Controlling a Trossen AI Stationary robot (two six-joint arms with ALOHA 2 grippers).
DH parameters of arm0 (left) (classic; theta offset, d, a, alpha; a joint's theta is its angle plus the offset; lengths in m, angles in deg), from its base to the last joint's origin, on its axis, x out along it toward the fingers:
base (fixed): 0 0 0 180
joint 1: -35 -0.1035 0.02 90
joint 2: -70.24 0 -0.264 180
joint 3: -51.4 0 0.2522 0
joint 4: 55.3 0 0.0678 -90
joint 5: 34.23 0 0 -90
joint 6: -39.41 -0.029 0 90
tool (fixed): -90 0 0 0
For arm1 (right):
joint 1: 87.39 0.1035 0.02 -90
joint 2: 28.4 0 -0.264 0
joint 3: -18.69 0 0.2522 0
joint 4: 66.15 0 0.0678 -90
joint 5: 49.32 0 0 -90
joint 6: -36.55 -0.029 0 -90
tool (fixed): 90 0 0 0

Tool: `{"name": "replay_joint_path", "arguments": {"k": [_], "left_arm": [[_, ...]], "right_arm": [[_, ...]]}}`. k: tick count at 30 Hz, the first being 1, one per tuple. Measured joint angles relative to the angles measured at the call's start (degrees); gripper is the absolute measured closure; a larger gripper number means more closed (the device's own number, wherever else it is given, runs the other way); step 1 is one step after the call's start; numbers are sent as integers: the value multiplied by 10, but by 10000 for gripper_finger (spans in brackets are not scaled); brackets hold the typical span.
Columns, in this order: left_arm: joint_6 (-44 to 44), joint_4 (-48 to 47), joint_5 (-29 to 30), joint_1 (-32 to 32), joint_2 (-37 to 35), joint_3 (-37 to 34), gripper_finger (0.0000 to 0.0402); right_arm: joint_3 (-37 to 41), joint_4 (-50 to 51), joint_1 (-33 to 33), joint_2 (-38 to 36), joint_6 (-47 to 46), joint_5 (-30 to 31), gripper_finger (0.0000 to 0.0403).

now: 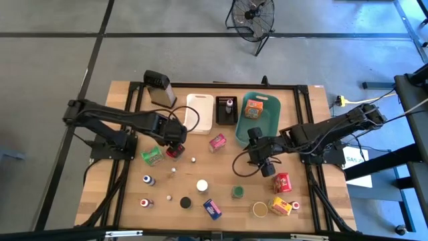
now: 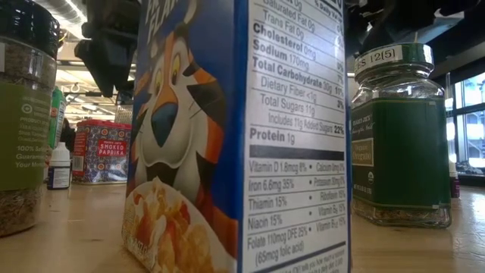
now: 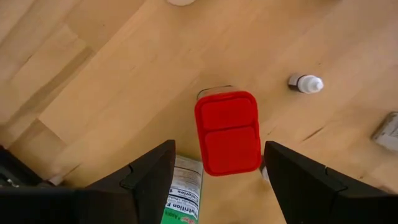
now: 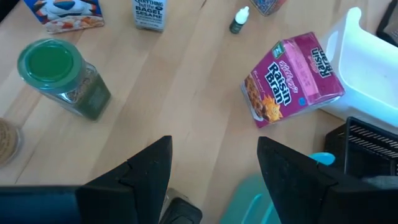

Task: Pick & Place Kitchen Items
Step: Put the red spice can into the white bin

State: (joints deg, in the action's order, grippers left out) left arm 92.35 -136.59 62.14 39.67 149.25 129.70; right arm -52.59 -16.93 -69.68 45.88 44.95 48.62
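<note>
My left gripper [image 1: 175, 148] hangs over the left-centre of the wooden table [image 1: 120, 194], fingers spread apart above a red-lidded spice tin [image 3: 228, 132]; the lid sits between the two fingers [image 3: 149, 180], and I cannot tell whether they touch it. Just left of the tin lies a green packet [image 1: 152, 156]. Nearer me on the left stand small capped bottles [image 1: 148, 180], and toward the middle a white-capped jar [image 1: 202, 185] and a blue cereal box [image 1: 212, 209]. At the far edge sit a metal box grater [image 1: 160, 89], a white bin [image 1: 199, 112], a black tray [image 1: 227, 110] and a teal basket [image 1: 262, 114] holding an orange box [image 1: 253, 108]. A pink raisin bran box [image 4: 293, 76] lies on its side just beside the white bin. A green-lidded glass jar [image 4: 59, 78] stands nearer. My right gripper [image 1: 262, 163] hovers right of centre, fingers apart and empty. Right of it are a red box [image 1: 282, 182] and a yellow box [image 1: 281, 207].
</note>
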Motion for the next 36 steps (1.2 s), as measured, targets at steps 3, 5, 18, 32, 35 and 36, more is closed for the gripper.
{"name": "replay_joint_path", "arguments": {"k": [3, 5, 18, 32, 35, 36], "left_arm": [[-6, 0, 0, 0, 10, 0, 158], [-6, 1, 0, 0, 17, 0, 158], [3, 6, -5, 2, 23, -4, 160], [22, 47, 15, 14, 27, -4, 158], [10, 46, 14, 17, 27, -4, 158], [10, 46, 11, 17, 27, -4, 158]], "right_arm": [[0, 1, -1, 0, 0, -4, 164], [0, 0, -1, 0, 0, -5, 164], [0, 1, -1, 0, 0, -6, 164], [0, 3, -1, 0, -3, -8, 164], [0, 3, -1, 0, -4, -8, 164], [0, 3, -1, 0, -4, -8, 164]]}}
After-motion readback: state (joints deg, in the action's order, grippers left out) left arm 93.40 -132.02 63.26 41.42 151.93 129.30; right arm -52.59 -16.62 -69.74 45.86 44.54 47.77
